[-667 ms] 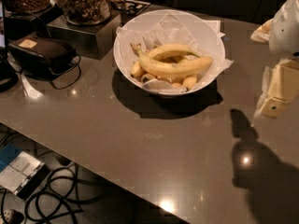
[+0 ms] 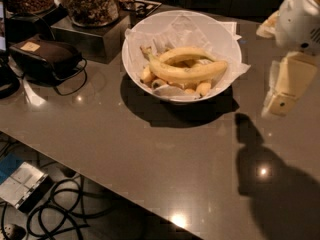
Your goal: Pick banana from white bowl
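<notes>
One white bowl (image 2: 128, 66) holds one long banana (image 2: 187, 73), one shorter arched banana (image 2: 187, 54) and at least three stubby bananas (image 2: 202, 88). Two glass jars (image 2: 92, 4) stand at its ten o'clock. One gripper (image 2: 276, 104) hangs at its three o'clock.

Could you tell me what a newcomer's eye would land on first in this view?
The white bowl, paper-lined and bright against the dark table, sits at centre back, with the long yellow banana lying across smaller bananas inside it. At the right edge the robot's pale gripper hangs above the table, beside the bowl and apart from it, throwing a dark shadow on the surface below.
</notes>
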`<state>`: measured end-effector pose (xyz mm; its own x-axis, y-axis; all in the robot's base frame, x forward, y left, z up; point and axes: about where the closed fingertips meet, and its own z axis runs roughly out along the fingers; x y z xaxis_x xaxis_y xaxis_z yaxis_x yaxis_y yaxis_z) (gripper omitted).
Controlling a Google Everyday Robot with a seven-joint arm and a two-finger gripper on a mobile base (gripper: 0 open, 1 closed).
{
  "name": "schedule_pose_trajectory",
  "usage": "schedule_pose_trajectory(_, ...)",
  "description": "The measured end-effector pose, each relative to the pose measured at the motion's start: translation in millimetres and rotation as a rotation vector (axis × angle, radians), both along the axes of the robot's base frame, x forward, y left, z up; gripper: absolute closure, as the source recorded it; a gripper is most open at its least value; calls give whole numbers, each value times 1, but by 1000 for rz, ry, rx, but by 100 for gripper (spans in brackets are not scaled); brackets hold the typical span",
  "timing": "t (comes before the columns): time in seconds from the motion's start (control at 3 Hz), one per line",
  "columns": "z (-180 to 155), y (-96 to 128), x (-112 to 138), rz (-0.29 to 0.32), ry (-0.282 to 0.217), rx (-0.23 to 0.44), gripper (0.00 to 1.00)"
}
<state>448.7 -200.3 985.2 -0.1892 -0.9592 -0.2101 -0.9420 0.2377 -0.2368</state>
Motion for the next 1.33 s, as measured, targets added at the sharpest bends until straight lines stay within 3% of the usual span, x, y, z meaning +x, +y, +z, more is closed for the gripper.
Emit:
schedule_pose_trajectory(0.67, 1, 45, 43, 123, 38, -23, 0)
schedule_pose_trajectory(1.0, 1, 45, 45, 118, 27, -13, 0)
schedule_pose_trajectory(1.33, -3, 52, 58, 111, 48, 20, 0)
